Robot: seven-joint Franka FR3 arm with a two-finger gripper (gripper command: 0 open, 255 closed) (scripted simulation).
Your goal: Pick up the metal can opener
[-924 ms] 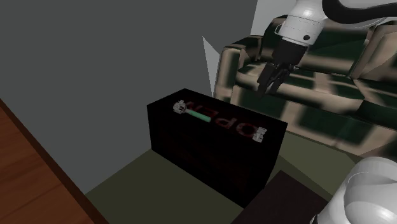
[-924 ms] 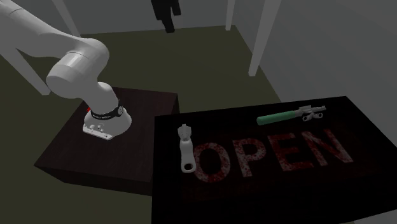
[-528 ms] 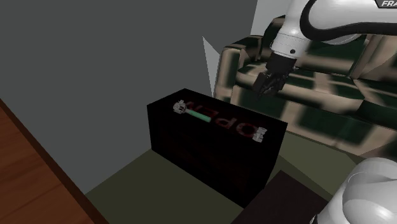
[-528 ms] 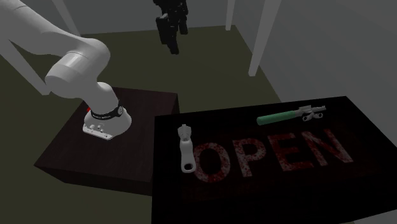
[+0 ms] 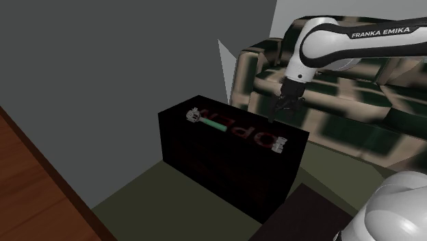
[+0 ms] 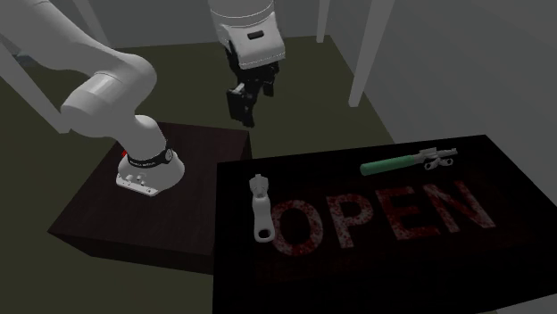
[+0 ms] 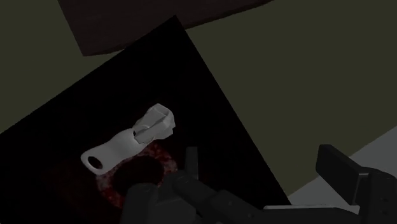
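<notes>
The grey can opener (image 6: 260,207) lies flat on the black table (image 6: 384,272), at the end by the stand (image 6: 98,223). The gripper (image 6: 245,109) hangs high above, holding nothing. It is open. It is on its way, I think, and next must come down over the opener.

From where I stand: one grey can opener (image 6: 260,207), one green-handled tool (image 6: 407,161), one dark chest (image 6: 357,285) lettered OPEN, one camouflage sofa (image 5: 342,109).

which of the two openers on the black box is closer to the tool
The plain pale grey opener by the O of OPEN: the tool hangs near its end of the box, while the green-handled opener lies at the other end.
</notes>
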